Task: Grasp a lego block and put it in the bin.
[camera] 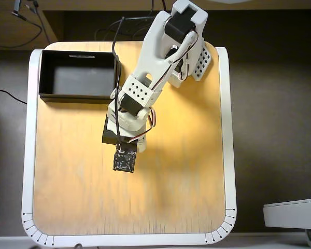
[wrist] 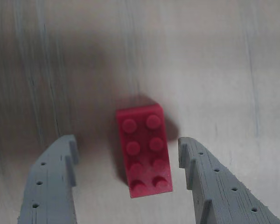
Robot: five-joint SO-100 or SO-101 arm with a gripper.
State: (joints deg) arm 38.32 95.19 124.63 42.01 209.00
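In the wrist view a red lego block (wrist: 143, 150) with two rows of studs lies flat on the pale wooden table. My gripper (wrist: 128, 147) is open, its two grey fingers (wrist: 60, 161) standing on either side of the block without touching it. Seen from overhead, the white arm reaches down over the middle of the table and its wrist camera board (camera: 124, 161) hides both the block and the fingers. The black bin (camera: 78, 75) sits at the table's top left corner, with nothing visible inside.
The table (camera: 186, 171) has a white rim with rounded corners. The arm's base (camera: 189, 31) stands at the top edge, right of centre. Cables run along the arm and off the back edge.
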